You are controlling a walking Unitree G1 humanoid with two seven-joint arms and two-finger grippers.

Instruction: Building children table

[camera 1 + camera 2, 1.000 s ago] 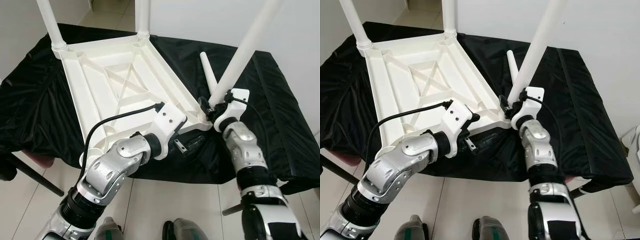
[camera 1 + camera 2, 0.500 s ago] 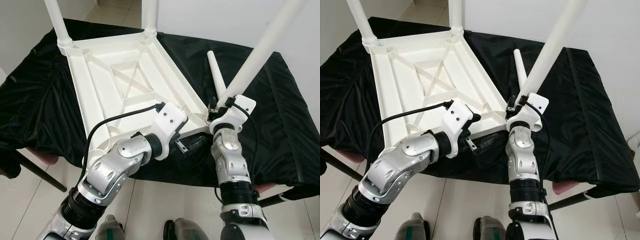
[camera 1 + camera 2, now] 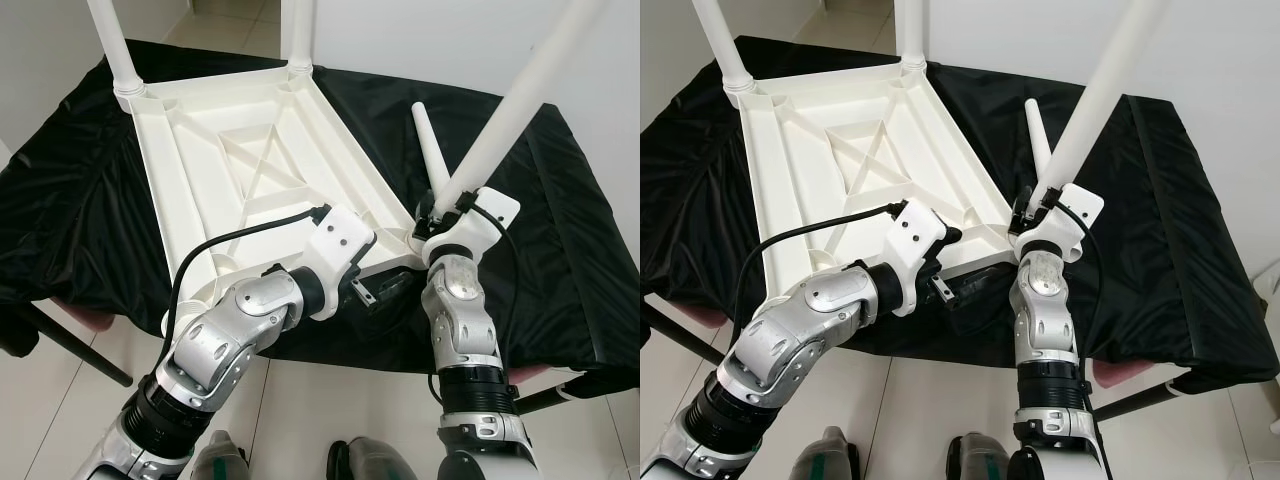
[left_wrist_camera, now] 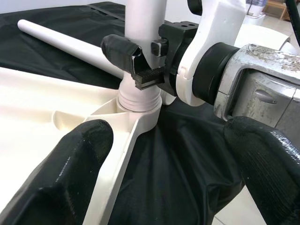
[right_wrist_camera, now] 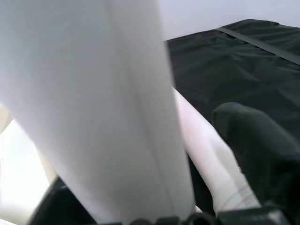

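The white tabletop point(image 3: 255, 165) lies upside down on a black cloth point(image 3: 560, 230) draped over a larger table. 2 legs stand in its far corner sockets, at 11 and 12 o'clock in the head views; both are cut off by the top edge, so their ends cannot be seen. A 3rd leg point(image 3: 520, 100) rises from the near right corner socket, leaning toward 1 o'clock, and its top is cut off too. A 4th leg point(image 3: 430, 150) lies loose on the cloth just beside that corner, pointing toward 12 o'clock.

The right gripper point(image 4: 136, 61) is open around the 3rd leg just above its threaded base, its black fingers standing apart from the white tube. The right wrist view is mostly a blurred stretch of that leg, with 1 dark fingertip point(image 5: 253, 140) beside it.

The left gripper point(image 3: 372, 292) sits at the tabletop's near edge, at 8 o'clock from that corner. Its own arm hides much of it in the head views; in the left wrist view its 2 pads point(image 4: 70, 173) stand wide apart, one over the rim, the other over the cloth, holding nothing.

The robot's feet point(image 3: 370, 460) show on the pale tiled floor point(image 3: 330, 400), partly cut off at the bottom.
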